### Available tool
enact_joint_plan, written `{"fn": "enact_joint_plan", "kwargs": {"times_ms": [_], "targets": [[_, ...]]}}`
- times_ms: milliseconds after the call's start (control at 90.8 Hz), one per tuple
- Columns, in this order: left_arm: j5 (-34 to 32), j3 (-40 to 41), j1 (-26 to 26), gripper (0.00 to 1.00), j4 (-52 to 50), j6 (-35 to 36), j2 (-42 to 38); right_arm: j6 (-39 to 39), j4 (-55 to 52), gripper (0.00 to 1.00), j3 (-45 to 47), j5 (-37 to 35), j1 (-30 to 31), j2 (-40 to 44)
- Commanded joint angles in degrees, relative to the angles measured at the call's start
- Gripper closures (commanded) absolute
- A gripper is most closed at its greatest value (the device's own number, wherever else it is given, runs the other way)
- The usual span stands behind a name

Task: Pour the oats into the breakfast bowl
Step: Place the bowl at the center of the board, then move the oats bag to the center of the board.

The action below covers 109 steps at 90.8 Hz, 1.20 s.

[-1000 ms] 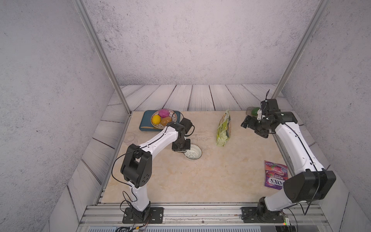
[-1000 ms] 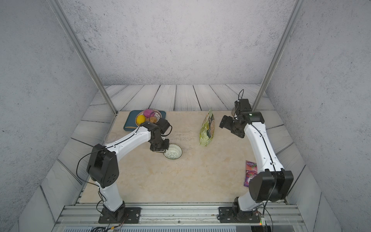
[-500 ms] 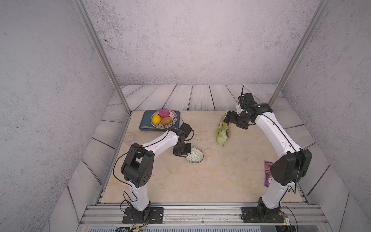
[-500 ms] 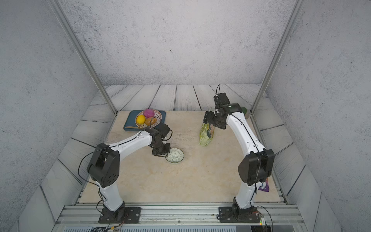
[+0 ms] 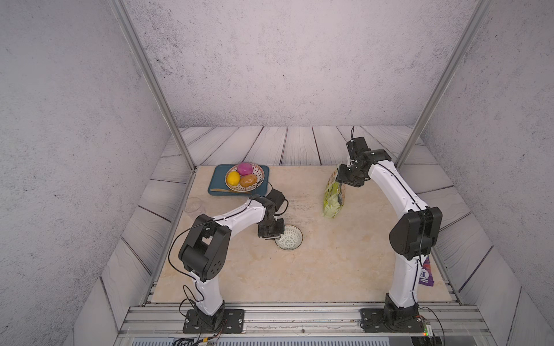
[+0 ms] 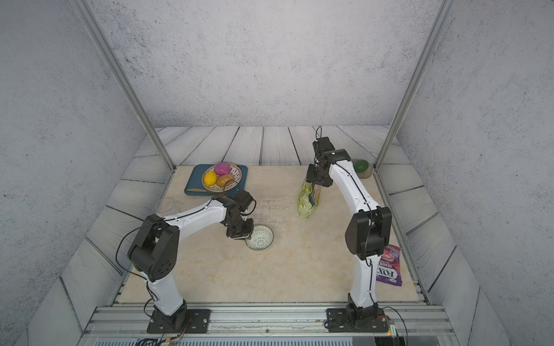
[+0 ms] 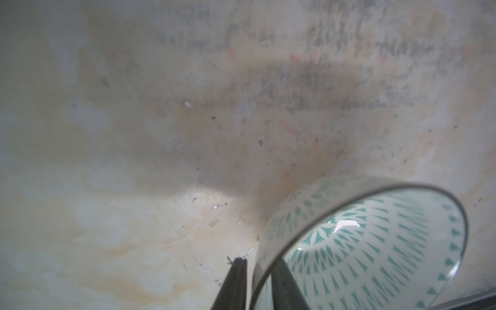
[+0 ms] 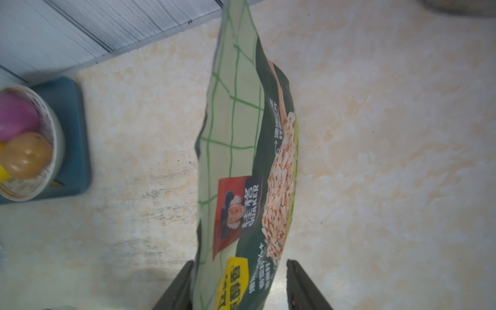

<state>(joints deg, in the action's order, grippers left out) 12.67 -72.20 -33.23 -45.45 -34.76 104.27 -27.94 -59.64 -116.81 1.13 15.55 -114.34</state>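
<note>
Quaker oats pouch [image 8: 233, 120] stands upright, well apart from the breakfast bowl [image 5: 290, 239], which we find empty; right gripper [image 8: 240, 265] brackets the pouch top, one finger touching, the other just clear, so nothing held yet; left gripper [image 7: 257, 268] straddles the bowl rim, clamped or not we cannot tell; grasp, carry and pour all remain.

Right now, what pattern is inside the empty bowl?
The breakfast bowl has teal darts radiating on white, dark rim; clearest in the left wrist view.
</note>
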Motion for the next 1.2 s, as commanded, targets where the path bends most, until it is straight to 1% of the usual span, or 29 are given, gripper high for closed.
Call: {"fn": "enact_joint_plan", "kwargs": {"times_ms": [0, 55, 99, 132, 176, 187, 242, 319, 396, 473, 561, 638, 815, 991, 1046, 1112, 1189], "targets": [[-2.49, 1.53, -0.22, 0.64, -1.09, -1.37, -2.72, 0.63, -1.79, 0.61, -2.04, 0.12, 0.58, -0.61], [-3.57, 1.64, -0.18, 0.58, -1.46, -1.6, -4.12, 1.05, -2.47, 0.69, -2.33, 0.15, 0.82, -0.57], [-4.23, 1.36, -0.12, 0.56, -1.81, -1.5, -5.1, 1.27, -2.98, 0.79, -2.29, 0.03, 0.94, -0.34], [-4.69, 0.84, -0.08, 0.54, -2.16, -1.45, -5.78, 1.31, -3.29, 0.85, -2.21, 0.09, 0.96, -0.19], [-5.28, -0.34, -0.08, 0.49, -2.99, -1.4, -6.62, 1.38, -3.67, 0.9, -2.19, 0.31, 0.97, 0.17], [-5.46, -0.67, -0.12, 0.48, -3.24, -1.34, -6.8, 1.44, -3.74, 0.9, -2.19, 0.34, 0.97, 0.22], [-6.17, -2.69, -0.08, 0.43, -4.44, -0.99, -7.76, 1.63, -4.17, 1.0, -2.15, 0.81, 0.98, 0.7], [-7.35, -5.6, -0.08, 0.34, -5.63, -0.56, -9.39, 1.79, -5.2, 1.0, -2.64, 1.3, 1.06, 1.13], [-8.46, -8.09, -0.08, 0.21, -5.51, -0.8, -11.36, 2.44, -6.91, 1.0, -3.45, 2.29, 1.03, 1.94], [-8.32, -9.79, -0.08, 0.15, -4.19, -1.09, -13.07, 2.8, -9.04, 1.0, -3.39, 2.89, 1.03, 4.05], [-6.28, -12.07, -0.08, 0.13, -2.13, -1.14, -13.48, 2.32, -9.41, 1.0, -0.3, 4.51, 1.21, 8.13], [-3.99, -14.03, -0.12, 0.14, -0.61, -2.39, -12.95, 1.21, -8.39, 1.0, 4.43, 6.94, 1.4, 12.75], [1.14, -15.49, -0.52, 0.2, 5.1, -6.88, -11.34, -1.29, -5.86, 1.0, 15.26, 12.33, 2.82, 21.71], [2.16, -17.71, -2.76, 0.24, 6.78, -8.62, -8.69, -2.46, -3.38, 1.0, 24.79, 14.88, 4.33, 28.03], [2.7, -18.55, -3.37, 0.25, 6.86, -9.04, -7.58, -2.07, -4.09, 1.0, 25.69, 14.25, 4.3, 29.09], [2.97, -19.64, -4.07, 0.26, 6.72, -9.5, -6.41, -1.04, -5.96, 1.0, 25.6, 11.43, 4.34, 30.14], [3.17, -21.02, -5.03, 0.26, 6.7, -9.55, -5.37, -0.84, -7.06, 0.91, 25.52, 7.22, 4.15, 31.91]]}}
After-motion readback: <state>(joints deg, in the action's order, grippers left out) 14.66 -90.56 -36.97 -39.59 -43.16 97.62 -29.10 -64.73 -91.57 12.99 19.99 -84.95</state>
